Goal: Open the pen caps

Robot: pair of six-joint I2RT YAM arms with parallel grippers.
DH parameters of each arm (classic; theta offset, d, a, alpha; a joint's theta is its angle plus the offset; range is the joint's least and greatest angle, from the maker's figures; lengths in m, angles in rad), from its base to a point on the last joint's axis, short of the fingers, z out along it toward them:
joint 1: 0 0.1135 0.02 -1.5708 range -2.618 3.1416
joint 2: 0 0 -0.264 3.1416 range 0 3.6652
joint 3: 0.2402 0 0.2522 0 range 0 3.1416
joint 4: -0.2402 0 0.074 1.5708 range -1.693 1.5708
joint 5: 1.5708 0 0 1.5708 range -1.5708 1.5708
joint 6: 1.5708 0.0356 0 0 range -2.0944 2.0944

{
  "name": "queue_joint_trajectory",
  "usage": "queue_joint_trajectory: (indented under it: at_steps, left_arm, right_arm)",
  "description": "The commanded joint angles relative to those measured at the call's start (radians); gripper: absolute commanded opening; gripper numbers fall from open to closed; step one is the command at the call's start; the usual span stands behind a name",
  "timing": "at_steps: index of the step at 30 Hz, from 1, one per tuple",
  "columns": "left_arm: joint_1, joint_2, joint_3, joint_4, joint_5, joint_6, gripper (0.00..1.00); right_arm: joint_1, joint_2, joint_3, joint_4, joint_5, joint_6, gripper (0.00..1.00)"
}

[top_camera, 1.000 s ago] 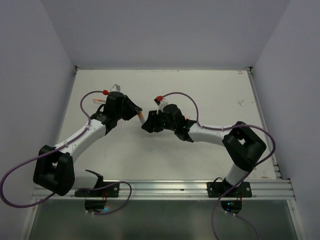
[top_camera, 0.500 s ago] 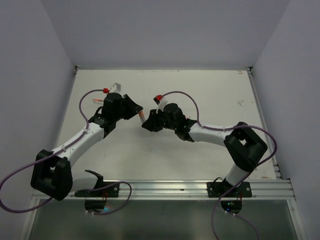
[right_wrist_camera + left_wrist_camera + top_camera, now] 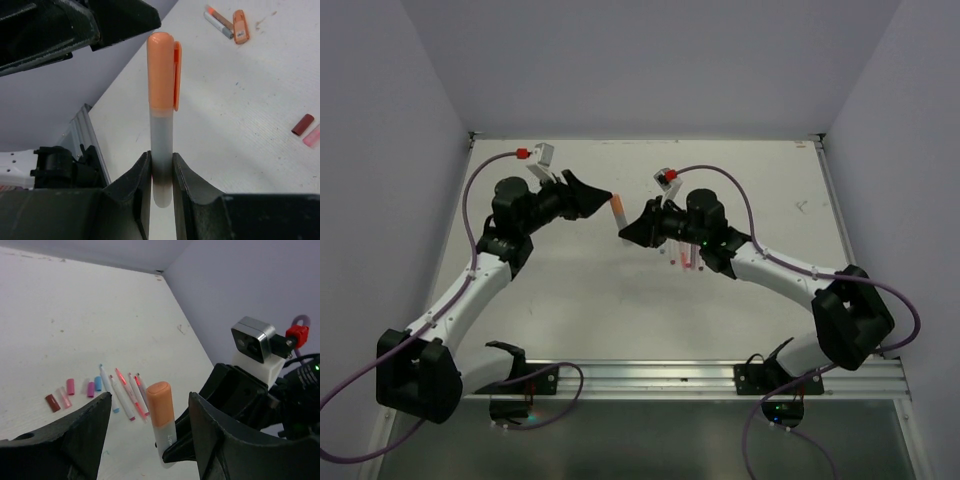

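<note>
- The left gripper (image 3: 592,194) had just let go. Its jaws stood spread wide on either side of the thick orange plastic cap (image 3: 160,402) and touched nothing (a moment back it was closed in on that end).
- The right gripper (image 3: 161,161) was pressed together on the grey barrel of the short orange marker (image 3: 161,140).
- Both arms had swung up and toward the back. The marker hung in the air off the white table (image 3: 50,315), to one side of the row of thin pale pens (image 3: 125,397).
- The cap was still seated on the barrel with no gap visible. Judged this one not opened, so it likely needed a re-grip.
- Small loose plastic caps (image 3: 70,386) in pink, purple, blue and dark red lay just beside that row, on the side away from the held marker. The thin pens looked already done.
</note>
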Motion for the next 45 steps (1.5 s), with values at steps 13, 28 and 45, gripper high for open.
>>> queue_joint_trajectory:
  at_steps: [13,28,45]
  left_arm:
    - [0.011,0.03,0.0,0.315,0.449,-0.028,0.59]
    - [-0.005,0.017,-0.046,0.382,0.453,-0.076,0.48]
    - [-0.012,-0.064,-0.055,0.584,0.324,-0.099,0.0]
  right_arm:
    - [-0.035,-0.055,0.016,0.206,-0.349,0.065,0.0]
    - [-0.035,-0.041,0.031,0.246,-0.339,0.073,0.0]
    - [-0.035,-0.038,-0.047,0.258,-0.426,0.091,0.0]
